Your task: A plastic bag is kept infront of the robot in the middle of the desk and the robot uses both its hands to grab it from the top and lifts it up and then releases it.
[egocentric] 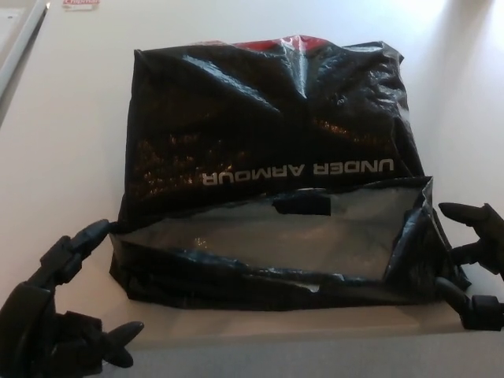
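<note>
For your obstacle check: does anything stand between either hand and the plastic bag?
Nothing visible does. The left hand and right hand are open at the plastic bag's near corners, above bare desk.

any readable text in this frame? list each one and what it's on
"UNDER ARMOUR": white capitals on the black plastic bag, upside down as seen from the head view.
Red-and-white label at the top left edge of the desk: it bears red print, cut off by the frame and too blurred to read.
No other text, numbers or signs show.
</note>
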Motion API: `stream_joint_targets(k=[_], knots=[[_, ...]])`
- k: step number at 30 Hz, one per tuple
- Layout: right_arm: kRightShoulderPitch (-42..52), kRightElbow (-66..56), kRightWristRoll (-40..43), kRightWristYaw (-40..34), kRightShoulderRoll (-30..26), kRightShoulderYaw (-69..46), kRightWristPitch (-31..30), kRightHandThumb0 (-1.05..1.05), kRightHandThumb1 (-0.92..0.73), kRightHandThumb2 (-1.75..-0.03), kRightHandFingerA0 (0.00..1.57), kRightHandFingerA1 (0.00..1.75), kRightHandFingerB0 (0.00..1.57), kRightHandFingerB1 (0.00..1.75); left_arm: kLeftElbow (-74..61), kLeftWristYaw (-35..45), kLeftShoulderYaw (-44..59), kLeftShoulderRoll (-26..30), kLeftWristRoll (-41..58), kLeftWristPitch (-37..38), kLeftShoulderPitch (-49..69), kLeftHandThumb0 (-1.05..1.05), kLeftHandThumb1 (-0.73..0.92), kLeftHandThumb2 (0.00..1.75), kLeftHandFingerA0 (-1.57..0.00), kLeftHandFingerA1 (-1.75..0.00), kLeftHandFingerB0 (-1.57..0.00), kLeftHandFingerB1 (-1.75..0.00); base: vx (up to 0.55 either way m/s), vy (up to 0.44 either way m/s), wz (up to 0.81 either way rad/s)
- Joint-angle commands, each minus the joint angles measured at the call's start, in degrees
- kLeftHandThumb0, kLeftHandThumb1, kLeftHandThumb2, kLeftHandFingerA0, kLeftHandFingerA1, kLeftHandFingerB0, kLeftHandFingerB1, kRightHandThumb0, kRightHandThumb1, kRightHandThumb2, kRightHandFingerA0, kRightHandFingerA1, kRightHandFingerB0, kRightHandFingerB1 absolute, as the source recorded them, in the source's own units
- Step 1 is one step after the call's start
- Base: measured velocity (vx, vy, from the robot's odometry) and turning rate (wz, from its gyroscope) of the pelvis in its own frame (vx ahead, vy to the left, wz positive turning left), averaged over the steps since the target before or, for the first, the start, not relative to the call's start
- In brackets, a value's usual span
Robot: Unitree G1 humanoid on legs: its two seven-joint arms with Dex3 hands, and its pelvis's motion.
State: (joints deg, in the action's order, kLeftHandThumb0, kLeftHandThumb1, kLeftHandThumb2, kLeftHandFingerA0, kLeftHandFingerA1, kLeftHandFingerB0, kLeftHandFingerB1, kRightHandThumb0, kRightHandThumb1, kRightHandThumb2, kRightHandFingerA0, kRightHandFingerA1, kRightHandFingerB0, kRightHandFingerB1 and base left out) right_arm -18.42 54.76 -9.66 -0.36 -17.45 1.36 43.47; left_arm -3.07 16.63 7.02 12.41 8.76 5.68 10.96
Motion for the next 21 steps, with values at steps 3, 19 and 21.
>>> stream_joint_targets(k=[3,19,21], knots=[[1.4,2.5,-0.4,1.9,0.0,0.9,-2.1,-0.94,-0.44,-0.97,0.62,1.01,0.00,0.68,5.7,-5.9,0.0,-1.1,-9.0,18.7,-0.5,-0.42,0.32,0.67,-0.17,-0.45,0.00,-0.17,0.00,0.000,0.00],[1.7,2.8,0.1,1.7,0.1,1.5,-2.0,-0.97,-0.47,-0.97,0.61,1.01,0.00,0.69,10.6,-9.5,0.2,-3.2,-9.7,18.5,-3.4,-0.42,0.46,0.68,-0.16,-0.42,0.00,-0.14,0.00,0.000,0.00],[1.6,3.0,0.2,1.8,0.0,1.6,-1.9,-0.97,-0.46,-0.98,0.59,1.00,0.00,0.69,11.2,-9.8,0.0,-3.1,-10.0,17.7,-3.9,-0.42,0.52,0.56,-0.20,-0.34,0.00,-0.18,0.00,0.000,0.00]])
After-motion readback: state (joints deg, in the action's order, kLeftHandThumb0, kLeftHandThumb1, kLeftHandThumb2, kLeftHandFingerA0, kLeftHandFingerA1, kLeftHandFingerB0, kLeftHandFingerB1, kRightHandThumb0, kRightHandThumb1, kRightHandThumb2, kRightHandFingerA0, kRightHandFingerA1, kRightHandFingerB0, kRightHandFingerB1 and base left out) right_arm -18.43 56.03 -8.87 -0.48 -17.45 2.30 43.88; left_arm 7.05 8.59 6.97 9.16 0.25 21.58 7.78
